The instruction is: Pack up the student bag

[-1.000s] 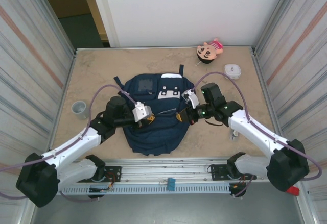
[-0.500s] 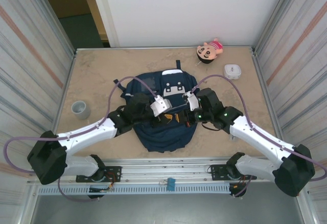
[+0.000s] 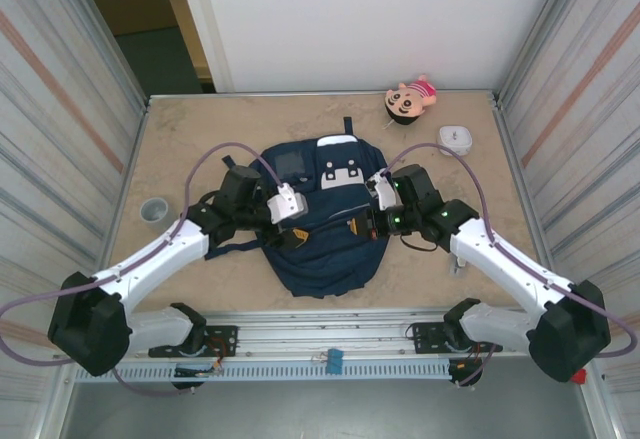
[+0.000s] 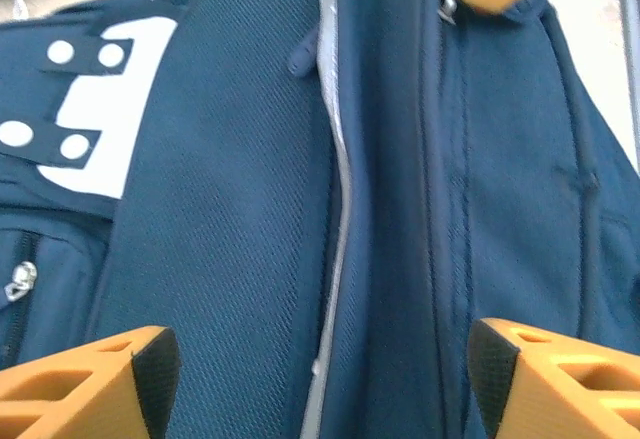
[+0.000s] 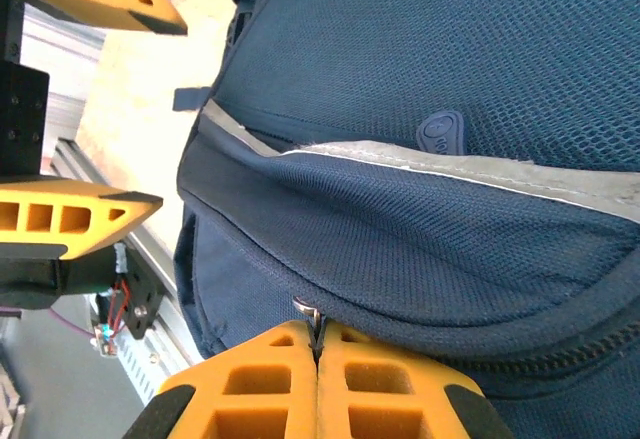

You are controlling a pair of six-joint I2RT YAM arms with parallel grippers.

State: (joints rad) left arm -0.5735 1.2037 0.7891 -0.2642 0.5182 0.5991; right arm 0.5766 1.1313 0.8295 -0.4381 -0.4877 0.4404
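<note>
Left gripper has drawn back toward the left of the top view. Half a second ago it was at mid-frame, close beside the right gripper. Its fingers have parted since a second ago and now stand wide, one orange tip in each lower corner of the left wrist view. They hold nothing, with bag fabric below the gap.

Right gripper: fingers pressed together at the bottom centre of the right wrist view, pinching the metal zip pull. Its place in the top view, just right of centre over the bag's right half, is about as before.

Grey stripe runs across the fabric just above the zip pull. In the left wrist view it runs top to bottom at mid-frame.

Bag lies flat at mid-table, white patch toward the top of the frame. Compared with a second ago, it sits slightly higher and further right.

Doll at upper right, white box below it and cup at left have kept their places, all clear of the bag on the table.
</note>
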